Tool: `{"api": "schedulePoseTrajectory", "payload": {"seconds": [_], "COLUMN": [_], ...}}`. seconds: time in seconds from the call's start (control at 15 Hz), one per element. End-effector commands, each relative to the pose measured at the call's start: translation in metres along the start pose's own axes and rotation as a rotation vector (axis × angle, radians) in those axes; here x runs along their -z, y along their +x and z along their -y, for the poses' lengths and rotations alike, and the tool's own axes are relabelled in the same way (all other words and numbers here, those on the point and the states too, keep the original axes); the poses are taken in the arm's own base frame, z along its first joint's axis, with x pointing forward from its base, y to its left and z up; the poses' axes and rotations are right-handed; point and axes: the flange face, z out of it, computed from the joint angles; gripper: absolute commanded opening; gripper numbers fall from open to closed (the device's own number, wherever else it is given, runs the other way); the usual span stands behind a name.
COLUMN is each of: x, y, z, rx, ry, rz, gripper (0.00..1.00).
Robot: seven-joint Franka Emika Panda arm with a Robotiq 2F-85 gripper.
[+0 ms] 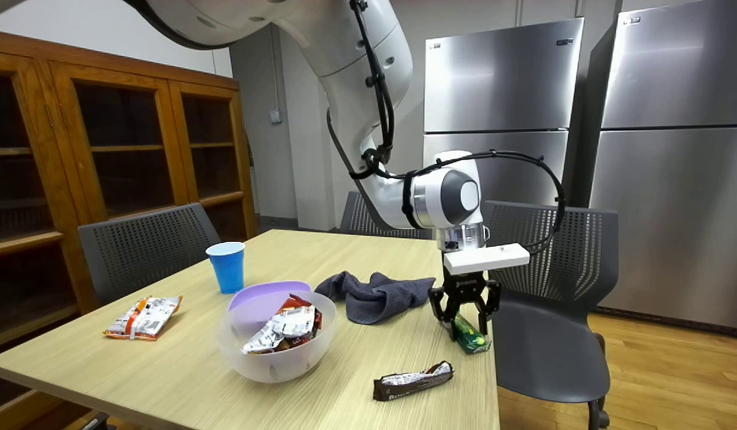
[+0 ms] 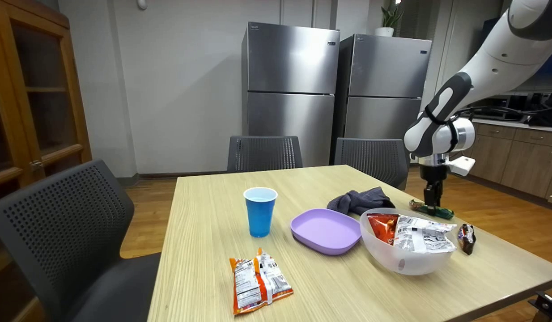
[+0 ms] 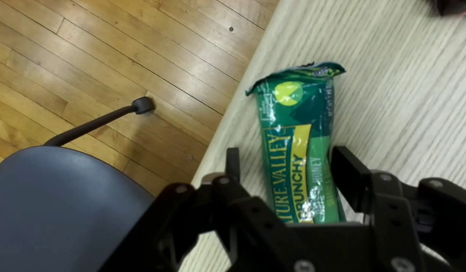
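And there it is, jaws part-way apart astride the granola bar, holding nothing, one finger clear of it as it lies near the bench's edge: approach made, it seems, but no grip yet!

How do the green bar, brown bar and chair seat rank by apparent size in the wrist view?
Largest: chair seat, cropped by the picture's edge
Next: green bar, lower end hidden
Smallest: brown bar, only partly in view

There's my white arm, black cable looping out at three o'clock in an exterior view, silver collar, white block, black tool, silver screws!
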Motion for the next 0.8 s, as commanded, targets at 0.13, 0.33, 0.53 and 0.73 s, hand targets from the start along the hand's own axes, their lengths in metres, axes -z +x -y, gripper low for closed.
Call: {"api": "schedulePoseTrajectory", "payload": {"seconds": [0.13, 0.33, 0.53, 0.73], "x": [0.018, 0.024, 0.036, 0.054], "y": [-0.007, -0.009, -0.009, -0.005], "z": [0.008, 0.008, 0.007, 0.011], "rx": [0.02, 0.005, -0.017, -0.041], "ry": [0.008, 0.013, 0.022, 0.032], "rz": [-0.022, -0.02, -0.018, -0.024], "gripper": [0.19, 0.13, 0.13, 0.13]}}
